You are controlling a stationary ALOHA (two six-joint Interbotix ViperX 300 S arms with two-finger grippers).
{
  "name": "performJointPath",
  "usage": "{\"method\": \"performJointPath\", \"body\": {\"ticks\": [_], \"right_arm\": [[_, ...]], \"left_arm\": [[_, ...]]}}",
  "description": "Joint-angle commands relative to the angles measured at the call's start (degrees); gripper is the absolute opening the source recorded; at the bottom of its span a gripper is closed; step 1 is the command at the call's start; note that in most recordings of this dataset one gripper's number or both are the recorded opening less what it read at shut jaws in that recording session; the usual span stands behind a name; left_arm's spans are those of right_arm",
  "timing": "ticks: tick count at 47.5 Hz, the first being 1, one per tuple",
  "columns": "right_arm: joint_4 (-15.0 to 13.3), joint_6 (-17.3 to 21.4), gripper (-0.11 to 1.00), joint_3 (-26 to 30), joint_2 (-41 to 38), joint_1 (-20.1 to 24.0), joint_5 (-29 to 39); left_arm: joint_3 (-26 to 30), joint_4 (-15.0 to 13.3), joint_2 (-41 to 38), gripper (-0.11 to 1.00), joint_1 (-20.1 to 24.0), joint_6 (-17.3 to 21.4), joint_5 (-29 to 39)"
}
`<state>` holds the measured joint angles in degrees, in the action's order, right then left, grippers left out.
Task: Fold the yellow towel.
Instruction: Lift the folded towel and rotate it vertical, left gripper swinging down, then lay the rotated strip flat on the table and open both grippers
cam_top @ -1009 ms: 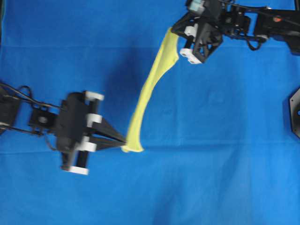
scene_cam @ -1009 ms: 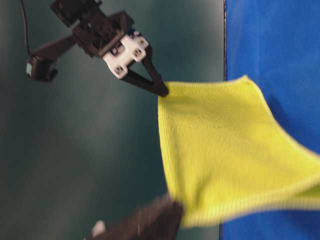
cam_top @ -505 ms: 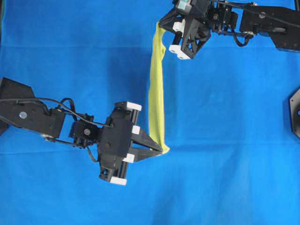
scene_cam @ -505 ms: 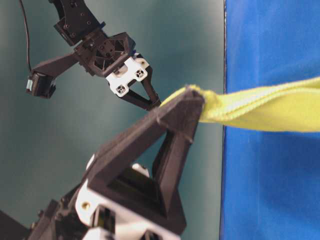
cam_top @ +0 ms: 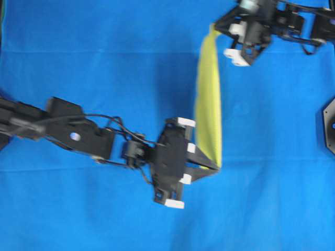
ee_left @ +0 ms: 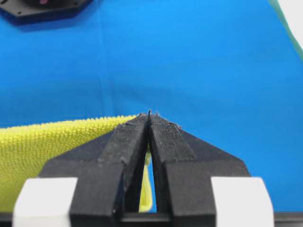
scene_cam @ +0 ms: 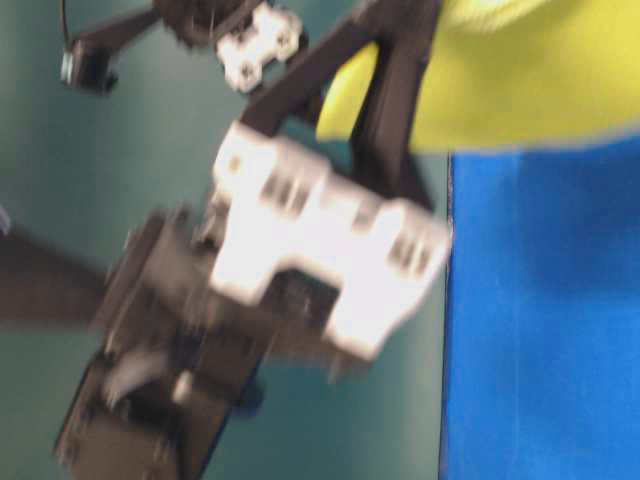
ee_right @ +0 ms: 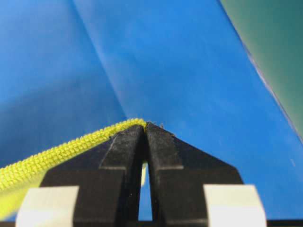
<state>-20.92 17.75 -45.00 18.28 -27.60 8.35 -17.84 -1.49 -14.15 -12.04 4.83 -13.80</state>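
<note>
The yellow towel hangs in the air as a narrow stretched band over the blue cloth, held at both ends. My left gripper is shut on its near corner; the left wrist view shows the jaws pinched on the hem with the towel trailing left. My right gripper is shut on the far corner; in the right wrist view the towel edge runs off to the left. In the table-level view the towel is high at the top right, behind the blurred left gripper.
A large blue cloth covers the table. A black mount sits at the right edge and shows in the left wrist view. The left arm stretches across from the left edge.
Both grippers have carried the towel to the right, still stretched between them. The left arm has reached farther across; the right gripper has drawn back toward the top right.
</note>
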Motion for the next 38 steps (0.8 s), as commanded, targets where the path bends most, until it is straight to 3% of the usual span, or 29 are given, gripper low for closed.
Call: {"method": "performJointPath", "body": {"ticks": [1, 7, 13, 29, 38], "right_arm": [[-0.26, 0.09, 0.02, -2.02, 4.66, -1.67, 0.35], [-0.09, 0.35, 0.02, -3.69, 6.06, -1.67, 1.14], [0.0, 0.44, 0.02, -3.69, 3.16, -1.67, 0.7], [0.0, 0.44, 0.02, 3.52, -11.6, 0.79, -7.73], [0.0, 0.35, 0.02, 9.32, -17.84, 3.16, -8.7]], "left_arm": [[4.83, 0.09, -1.23, 0.02, -0.79, 0.7, -0.18], [6.5, 0.09, -2.99, 0.02, -0.26, 1.32, 0.62], [4.48, 0.09, -2.81, 0.02, -0.26, 0.35, 0.97], [-9.58, 0.0, 2.2, 0.02, -1.05, -5.54, -2.2], [-15.29, 0.09, 4.48, 0.02, -2.46, -7.82, -4.83]]}}
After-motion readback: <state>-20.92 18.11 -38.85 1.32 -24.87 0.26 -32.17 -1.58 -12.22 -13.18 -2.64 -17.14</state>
